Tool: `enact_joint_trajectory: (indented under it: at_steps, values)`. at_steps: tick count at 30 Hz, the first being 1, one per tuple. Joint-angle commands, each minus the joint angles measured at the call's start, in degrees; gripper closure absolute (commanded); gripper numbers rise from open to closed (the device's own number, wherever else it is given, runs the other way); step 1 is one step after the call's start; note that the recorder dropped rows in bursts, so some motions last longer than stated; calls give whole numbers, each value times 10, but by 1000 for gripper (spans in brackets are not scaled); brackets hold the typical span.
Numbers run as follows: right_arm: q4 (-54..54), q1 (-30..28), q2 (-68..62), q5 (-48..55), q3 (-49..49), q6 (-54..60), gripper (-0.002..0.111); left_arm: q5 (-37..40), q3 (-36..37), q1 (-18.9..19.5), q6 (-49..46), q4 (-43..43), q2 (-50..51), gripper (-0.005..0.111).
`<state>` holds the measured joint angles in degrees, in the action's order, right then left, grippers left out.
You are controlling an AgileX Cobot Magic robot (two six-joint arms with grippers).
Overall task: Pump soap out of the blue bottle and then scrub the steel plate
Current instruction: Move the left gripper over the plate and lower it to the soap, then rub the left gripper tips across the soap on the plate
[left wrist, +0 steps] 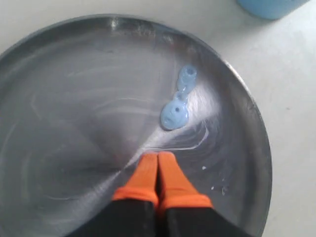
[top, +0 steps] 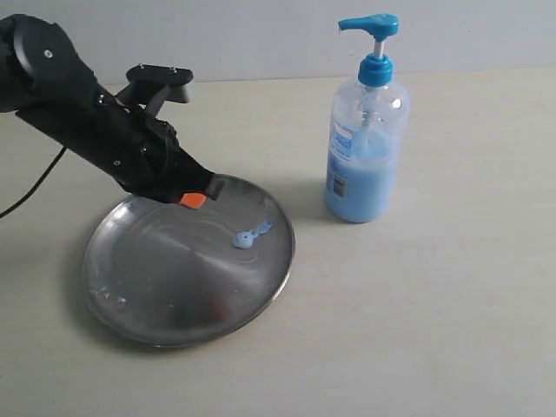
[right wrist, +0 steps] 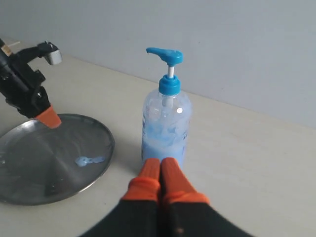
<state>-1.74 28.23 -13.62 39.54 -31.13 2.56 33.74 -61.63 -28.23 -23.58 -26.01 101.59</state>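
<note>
The steel plate [top: 174, 287] lies on the table at the left, and it also shows as the plate [left wrist: 74, 98] and the plate [right wrist: 34, 168]. A blob of pale blue soap [top: 250, 234] sits near its right rim; the same soap [left wrist: 175, 111] and soap [right wrist: 88, 160] show in both wrist views. My left gripper [top: 193, 201] hovers over the plate's far edge, its orange fingertips [left wrist: 158, 157] pressed together, empty, short of the soap. The blue bottle [top: 367, 148] stands upright right of the plate. My right gripper [right wrist: 161, 162] is shut and empty, in front of the bottle [right wrist: 167, 123].
The beige table [top: 434, 304] runs under everything, with a pale wall [top: 261, 35] behind it. A black cable [top: 35, 187] trails from the left arm at the left edge. Small soap traces [top: 117, 300] sit at the plate's near left rim.
</note>
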Motion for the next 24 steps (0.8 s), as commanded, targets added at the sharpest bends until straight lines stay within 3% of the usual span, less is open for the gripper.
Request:
enact_joint_trajectory:
  at_steps: [1,8,24]
  values:
    - [1,-2,32,-44,32,-2,108,21,-44,-11,-6,-16,42,107]
    - [1,-2,43,-50,39,-2,108,29,-99,-64,-17,-13,134,107]
    - [1,-2,43,-50,38,-6,108,-34,-107,-62,-12,-1,171,107]
